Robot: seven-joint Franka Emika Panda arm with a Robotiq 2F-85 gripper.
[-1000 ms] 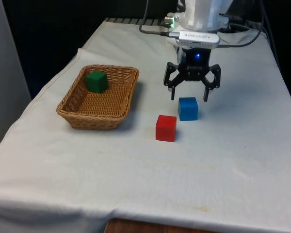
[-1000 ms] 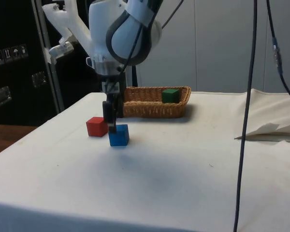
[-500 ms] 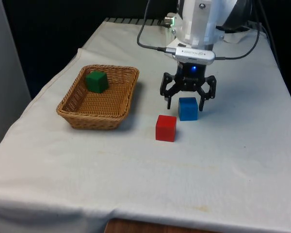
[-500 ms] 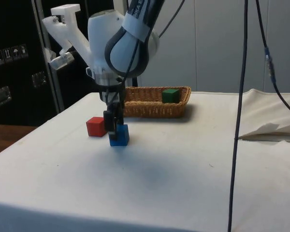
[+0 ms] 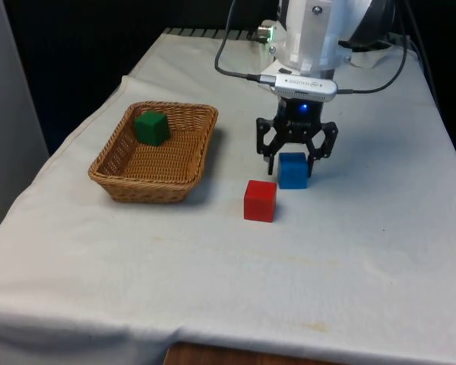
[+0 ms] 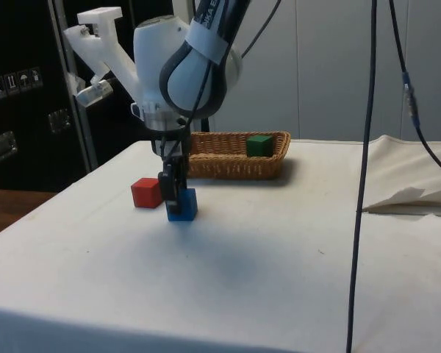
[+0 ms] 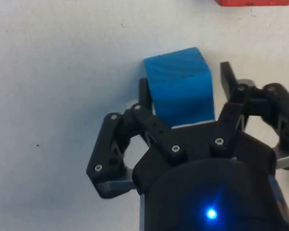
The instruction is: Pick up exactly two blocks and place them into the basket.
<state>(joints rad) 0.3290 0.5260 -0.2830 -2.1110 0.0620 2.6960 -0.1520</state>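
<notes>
Claw [image 5: 292,164] down at tabletop [image 5: 365,243], fingers straddling blue block [image 5: 293,169]; left pad looks touching, small gap at right in wrist view, so narrowed but not yet clamped. Versus second ago: claw dropped from above block to its level, jaws drawn in from wide. Judgement: grasp closing, lift next; this would be second block. Red block [image 5: 260,200] just beside, toward front. Basket [image 5: 112,167] well apart on front view's left, green block [image 5: 151,128] inside at far end.
</notes>
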